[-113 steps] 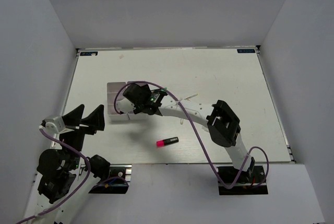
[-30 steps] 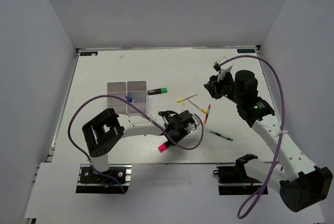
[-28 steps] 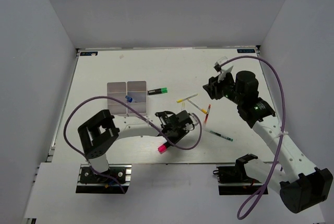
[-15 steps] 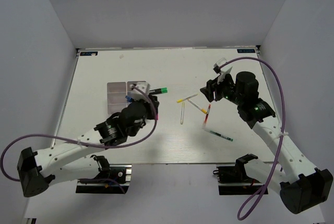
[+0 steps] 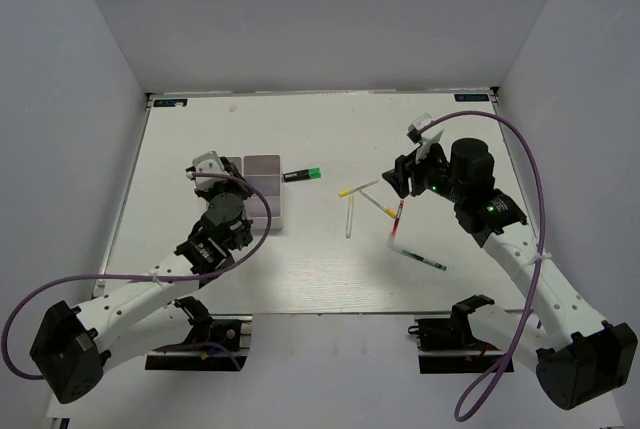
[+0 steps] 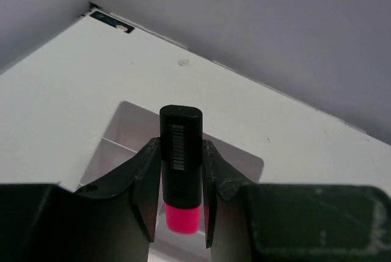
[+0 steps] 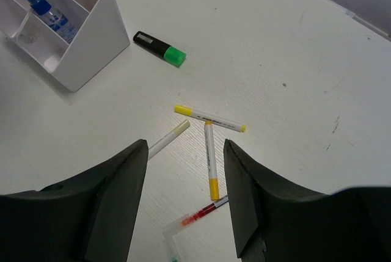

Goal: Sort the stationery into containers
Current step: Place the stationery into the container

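My left gripper [image 6: 181, 152] is shut on a black highlighter [image 6: 181, 129], held upright with its pink cap down, over the white divided tray [image 6: 245, 162]. From above, the left gripper [image 5: 222, 192] covers the tray's [image 5: 266, 171] left half. My right gripper [image 7: 183, 170] is open and hangs above loose pens: two yellow-tipped pens [image 7: 209, 119] [image 7: 210, 159], a pale-tipped white pen [image 7: 168, 140] and a red pen [image 7: 206, 209]. A green-capped highlighter [image 7: 160, 47] lies beside the tray [image 7: 85, 48], which holds a blue-capped tube [image 7: 44, 10].
From above, the green-capped highlighter [image 5: 303, 175] lies right of the tray. The pens [image 5: 349, 217] are scattered mid-table under my right gripper [image 5: 402, 179], with a green-tipped pen [image 5: 420, 258] nearer the front. White walls close in the table's back and sides.
My left arm has lifted the pink-capped highlighter from the table's front and carried it over the tray, then shifted left. The right arm has risen and moved right.
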{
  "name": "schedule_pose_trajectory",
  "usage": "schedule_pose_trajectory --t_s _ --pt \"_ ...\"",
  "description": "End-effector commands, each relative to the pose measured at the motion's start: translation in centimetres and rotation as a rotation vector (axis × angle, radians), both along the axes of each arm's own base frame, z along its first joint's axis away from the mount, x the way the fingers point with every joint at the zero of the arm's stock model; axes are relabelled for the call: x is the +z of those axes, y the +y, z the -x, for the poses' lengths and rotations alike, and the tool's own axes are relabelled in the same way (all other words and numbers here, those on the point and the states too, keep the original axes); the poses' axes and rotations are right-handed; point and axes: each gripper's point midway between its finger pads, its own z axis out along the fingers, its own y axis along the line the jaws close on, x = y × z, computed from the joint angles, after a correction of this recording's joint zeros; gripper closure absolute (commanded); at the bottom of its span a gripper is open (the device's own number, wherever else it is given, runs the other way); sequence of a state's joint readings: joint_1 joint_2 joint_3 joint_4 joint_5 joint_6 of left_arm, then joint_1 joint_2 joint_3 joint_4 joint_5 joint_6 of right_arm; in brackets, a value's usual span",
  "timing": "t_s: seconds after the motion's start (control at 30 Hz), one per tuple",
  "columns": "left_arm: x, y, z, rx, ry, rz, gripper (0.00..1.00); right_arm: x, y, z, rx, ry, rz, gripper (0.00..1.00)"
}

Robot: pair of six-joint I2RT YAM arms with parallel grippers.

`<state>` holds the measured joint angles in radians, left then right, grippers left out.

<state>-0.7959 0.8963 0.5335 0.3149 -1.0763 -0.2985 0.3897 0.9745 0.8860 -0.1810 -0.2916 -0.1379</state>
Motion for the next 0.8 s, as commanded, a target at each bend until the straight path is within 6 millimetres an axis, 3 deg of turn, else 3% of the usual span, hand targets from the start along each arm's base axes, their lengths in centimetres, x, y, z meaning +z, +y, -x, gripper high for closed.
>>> schedule_pose_trajectory --t_s 0.0,0.1,0.33,0.6,0.77 --pt "1.9 1.8 -0.9 0.092 -0.077 0.05 0.98 0.9 0.1 0.1 0.011 -0.027 -0.021 0.42" --pt "1.7 3.1 -2.0 0.16 -0.067 0.026 0.98 0.9 0.1 0.1 0.012 -0.028 -0.021 0.42" --pt "-1.8 5.7 -4.6 0.276 0.003 0.007 0.99 1.2 0.0 0.4 0.015 -0.04 -0.025 0.42" --pt "-4.7 6.8 -6.3 0.297 0.025 0.077 0.98 1.3 0.1 0.4 0.017 -0.038 -0.028 0.42" --pt "-6.4 6.8 -6.2 0.272 0.044 0.103 0.85 1.2 0.2 0.3 0.02 -0.036 -0.029 0.42"
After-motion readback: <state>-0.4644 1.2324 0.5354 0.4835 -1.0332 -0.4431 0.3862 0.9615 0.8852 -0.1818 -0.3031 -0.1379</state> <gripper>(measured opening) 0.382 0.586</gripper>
